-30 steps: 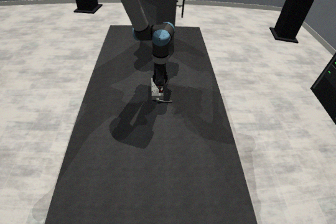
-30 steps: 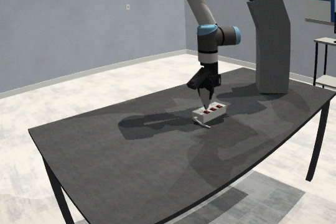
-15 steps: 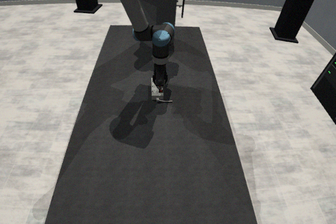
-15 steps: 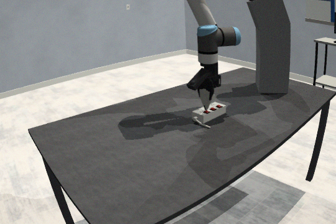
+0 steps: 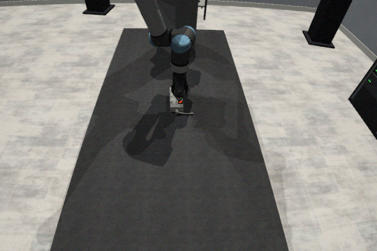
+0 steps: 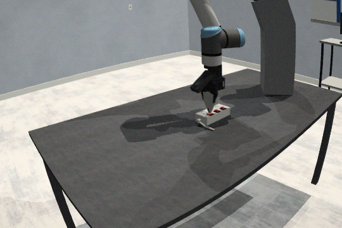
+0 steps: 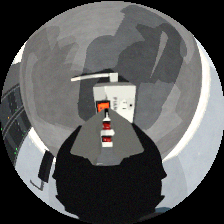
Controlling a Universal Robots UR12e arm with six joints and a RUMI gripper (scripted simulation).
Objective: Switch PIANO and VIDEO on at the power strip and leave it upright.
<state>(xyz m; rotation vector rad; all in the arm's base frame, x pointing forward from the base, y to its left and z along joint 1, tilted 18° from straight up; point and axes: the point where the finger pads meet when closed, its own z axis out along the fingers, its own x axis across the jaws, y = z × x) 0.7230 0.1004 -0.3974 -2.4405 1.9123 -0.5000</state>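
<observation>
So in the exterior view, going left to right, the dark table (image 6: 95, 157) is crossed first, then a short cable stub (image 6: 204, 126) is reached at the near end of the white power strip (image 6: 213, 116), and the grey pedestal (image 6: 278, 49) is seen over at 3 o'clock. The strip is lying face up near the table's middle, with three red rocker switches (image 6: 217, 110) lined up along its long axis, which runs from roughly 8 o'clock to 2 o'clock in that view. The gripper (image 6: 209, 106) is pointed straight down with its jaws pressed fully together and nothing pinched between them, so it's basically being used as a poking finger. Its tip looks to be parked right on or just above the switch nearest the cable end. In the wrist view a label reading PIANO (image 7: 116, 103) can just be made out beside the switch at 12 o'clock from the closed tip; the other labels can't be read. Any next press would probably be made by stepping along that long axis, away from the cable.
</observation>
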